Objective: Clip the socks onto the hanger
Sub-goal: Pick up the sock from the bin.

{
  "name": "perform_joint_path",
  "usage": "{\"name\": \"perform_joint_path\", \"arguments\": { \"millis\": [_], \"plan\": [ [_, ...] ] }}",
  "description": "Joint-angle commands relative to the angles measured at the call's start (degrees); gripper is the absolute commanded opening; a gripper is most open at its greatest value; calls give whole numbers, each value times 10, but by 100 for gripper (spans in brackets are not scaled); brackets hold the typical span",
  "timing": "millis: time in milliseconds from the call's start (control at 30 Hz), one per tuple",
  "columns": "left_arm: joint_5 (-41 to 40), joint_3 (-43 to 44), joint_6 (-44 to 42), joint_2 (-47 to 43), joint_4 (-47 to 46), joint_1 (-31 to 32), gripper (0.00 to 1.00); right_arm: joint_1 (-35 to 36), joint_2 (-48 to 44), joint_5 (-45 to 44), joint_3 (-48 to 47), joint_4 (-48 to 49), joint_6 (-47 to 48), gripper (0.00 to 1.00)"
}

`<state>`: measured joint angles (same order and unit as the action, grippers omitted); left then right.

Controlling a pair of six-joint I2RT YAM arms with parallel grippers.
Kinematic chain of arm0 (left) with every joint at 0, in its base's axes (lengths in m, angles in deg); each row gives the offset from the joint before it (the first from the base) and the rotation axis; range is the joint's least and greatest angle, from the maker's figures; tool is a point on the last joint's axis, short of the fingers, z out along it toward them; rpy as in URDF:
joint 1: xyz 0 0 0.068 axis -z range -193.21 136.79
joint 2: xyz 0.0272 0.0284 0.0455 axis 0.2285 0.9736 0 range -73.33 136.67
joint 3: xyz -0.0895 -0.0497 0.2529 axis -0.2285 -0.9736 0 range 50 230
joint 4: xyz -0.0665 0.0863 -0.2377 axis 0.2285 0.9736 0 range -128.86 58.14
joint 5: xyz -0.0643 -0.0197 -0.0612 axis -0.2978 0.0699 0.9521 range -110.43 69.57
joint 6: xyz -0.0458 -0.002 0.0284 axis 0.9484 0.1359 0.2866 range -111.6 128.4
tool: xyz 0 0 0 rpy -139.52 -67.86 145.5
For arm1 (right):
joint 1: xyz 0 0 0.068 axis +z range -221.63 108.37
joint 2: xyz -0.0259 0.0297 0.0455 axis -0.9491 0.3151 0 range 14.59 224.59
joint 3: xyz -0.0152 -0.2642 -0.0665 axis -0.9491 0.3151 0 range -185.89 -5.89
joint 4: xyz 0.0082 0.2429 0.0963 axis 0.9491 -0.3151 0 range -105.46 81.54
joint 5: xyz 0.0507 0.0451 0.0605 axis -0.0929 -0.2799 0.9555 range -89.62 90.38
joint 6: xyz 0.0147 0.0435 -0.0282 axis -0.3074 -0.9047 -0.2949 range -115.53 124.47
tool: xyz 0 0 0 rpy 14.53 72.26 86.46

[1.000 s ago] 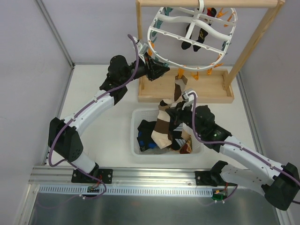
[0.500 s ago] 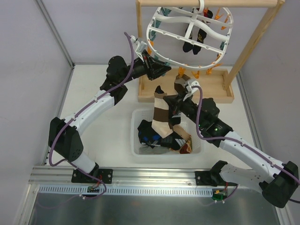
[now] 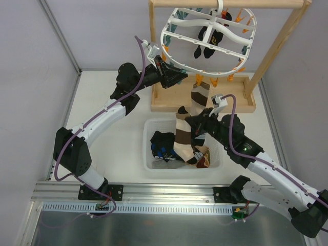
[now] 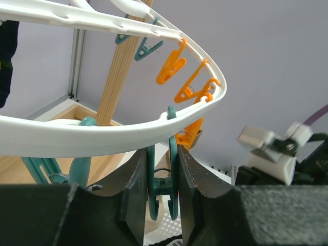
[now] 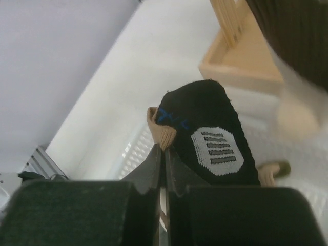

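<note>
The white oval hanger (image 3: 180, 65) hangs from the wooden frame, rimmed with orange and teal pegs. My left gripper (image 3: 178, 77) is at its near-left rim, shut on a teal peg (image 4: 163, 187) that hangs under the rim (image 4: 102, 136). One banded sock (image 3: 201, 95) hangs from an orange peg (image 3: 199, 79). Two black socks (image 3: 205, 48) hang further back. My right gripper (image 3: 197, 125) is shut on the tan cuff (image 5: 162, 132) of a second banded sock (image 3: 183, 137), which dangles over the basket. The gripper's own fingers (image 5: 164, 154) press together on that cuff.
A white mesh basket (image 3: 148, 154) with several black and patterned socks sits between the arms. A black sock with a white patch (image 5: 215, 143) lies below my right gripper. The wooden frame's base (image 3: 230, 100) and right post (image 3: 274, 51) stand behind the basket.
My right gripper has moved right and up with the banded sock, which now hangs straight over the basket. The hanger has turned a little. My left gripper stays at the rim.
</note>
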<state>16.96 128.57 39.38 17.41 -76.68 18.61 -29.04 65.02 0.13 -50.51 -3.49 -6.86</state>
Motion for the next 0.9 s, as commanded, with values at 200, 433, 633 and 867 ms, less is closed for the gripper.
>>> {"name": "perform_joint_path", "arguments": {
  "millis": [200, 433, 633, 867],
  "plan": [
    [37, -10, 7, 2, -4, 0, 0, 12, -7, -138, 119, -87, -113, 1],
    [31, -15, -5, 8, 11, 1, 0, 12, 48, -164, 39, -153, -76, 59],
    [30, -15, -12, 12, 18, 1, 0, 11, 23, -182, 6, -214, -120, 73],
    [33, -14, -17, 14, 22, 1, 0, 12, -19, -184, -7, -268, -226, 72]
  ]
}}
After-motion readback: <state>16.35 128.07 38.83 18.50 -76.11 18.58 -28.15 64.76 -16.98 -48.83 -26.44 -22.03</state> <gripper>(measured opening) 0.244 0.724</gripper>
